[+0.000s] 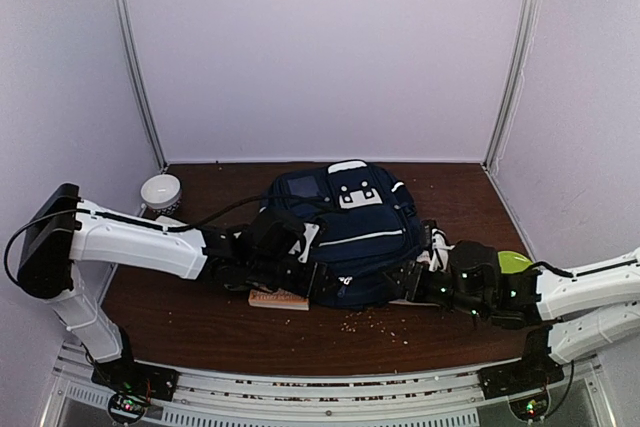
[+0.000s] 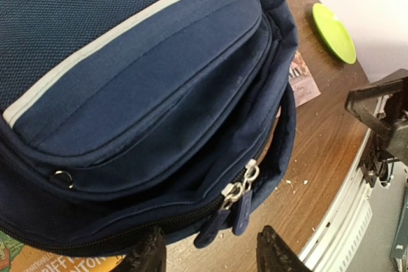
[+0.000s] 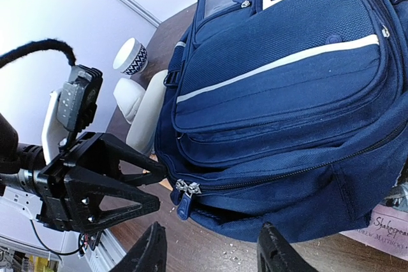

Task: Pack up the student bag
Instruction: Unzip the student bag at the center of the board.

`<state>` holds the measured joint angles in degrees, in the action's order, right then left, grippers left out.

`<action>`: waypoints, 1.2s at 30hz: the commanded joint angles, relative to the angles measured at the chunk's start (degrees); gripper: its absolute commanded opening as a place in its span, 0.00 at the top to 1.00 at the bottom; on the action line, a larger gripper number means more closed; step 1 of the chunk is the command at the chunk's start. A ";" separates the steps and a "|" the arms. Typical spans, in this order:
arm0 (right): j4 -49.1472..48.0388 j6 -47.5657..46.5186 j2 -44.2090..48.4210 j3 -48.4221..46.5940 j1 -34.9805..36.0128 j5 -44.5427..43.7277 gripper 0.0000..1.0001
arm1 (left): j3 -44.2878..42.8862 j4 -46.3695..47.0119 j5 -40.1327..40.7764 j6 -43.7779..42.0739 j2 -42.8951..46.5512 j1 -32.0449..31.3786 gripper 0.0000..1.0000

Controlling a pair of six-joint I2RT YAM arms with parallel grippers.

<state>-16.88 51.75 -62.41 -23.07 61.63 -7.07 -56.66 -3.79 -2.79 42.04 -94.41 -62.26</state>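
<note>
The large navy blue fabric backpack point(image 1: 345, 237) with white stripe trim lies flat in the middle of the dark brown wooden surface point(image 1: 460, 197), between our two arms. It looks soft and floppy and would probably sag if lifted by one edge. We judge the paired metal zip pulls point(image 2: 237, 199) at its near end, or the firmer piped seam, the best places to take hold.

Our left hand point(image 2: 210, 250) stands half wide just short of those pulls, gripping nothing. Our right hand point(image 3: 213, 250) is likewise parted and empty at the bag's other side.

The main compartment appears zipped shut, so its contents are hidden. A thin orange-covered book point(image 1: 280, 299) lies partly under the bag. In the white patterned bowl point(image 1: 160, 190) at the back left we can make out nothing.
</note>
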 commanded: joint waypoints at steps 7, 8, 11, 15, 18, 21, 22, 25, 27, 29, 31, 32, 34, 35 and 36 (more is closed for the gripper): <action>1.84 -0.71 2.32 0.89 0.17 -2.00 0.53 | -4.04 -1.57 -0.60 -1.34 -3.37 -0.15 0.57; 1.85 -0.93 2.30 0.79 0.24 -1.88 0.53 | -4.12 -1.59 -0.71 -1.27 -3.67 -0.17 0.58; 1.98 -1.19 2.21 0.72 0.22 -1.80 0.53 | -4.46 -1.57 -1.35 -1.39 -4.33 -0.16 0.63; 2.20 -1.38 2.21 0.79 0.20 -1.96 0.54 | -4.52 -1.57 -2.28 -1.39 -4.81 -0.17 0.68; 2.14 -1.39 2.13 0.83 0.20 -1.87 0.54 | -4.36 -1.57 -2.88 -1.41 -4.82 -0.16 0.71; 2.05 -1.48 1.74 0.77 0.20 -1.77 0.54 | -4.16 -1.49 -3.32 -1.44 -4.82 -0.23 0.72; 1.97 -1.47 1.62 0.75 0.21 -1.68 0.54 | -4.16 -1.42 -3.51 -1.41 -4.82 -0.23 0.72; 1.87 -1.41 1.05 0.57 0.18 -1.34 0.54 | -4.00 -0.93 -4.33 -1.39 -4.82 -0.32 0.75; 1.69 -1.35 0.82 0.48 0.18 -1.28 0.54 | -4.08 -0.72 -4.42 -1.60 -4.82 -0.53 0.79; 1.59 -1.17 0.53 0.44 0.18 -1.20 0.54 | -4.10 -0.53 -4.47 -1.61 -4.94 -0.58 0.83; 1.47 -1.10 0.27 0.44 0.17 -1.01 0.54 | -4.10 -0.51 -4.61 -1.57 -5.08 -0.58 0.87; 1.42 -1.04 0.09 0.45 0.20 -0.94 0.54 | -4.05 -0.47 -4.65 -1.58 -5.16 -0.66 0.89; 1.33 -0.90 -0.18 0.33 0.17 -0.57 0.54 | -3.88 -0.35 -4.72 -1.60 -5.08 -0.68 0.93; 1.40 -0.86 -0.43 0.19 0.23 -0.42 0.54 | -3.87 -0.36 -4.61 -1.61 -5.13 -0.67 0.95; 1.46 -0.74 -0.65 0.03 0.18 -0.28 0.54 | -3.74 -0.34 -4.52 -1.63 -5.01 -0.67 0.97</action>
<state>-15.42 50.98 -62.19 -22.22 61.65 -7.68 -59.70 -6.02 -6.74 40.97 -98.72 -62.65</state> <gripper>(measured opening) 0.461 0.062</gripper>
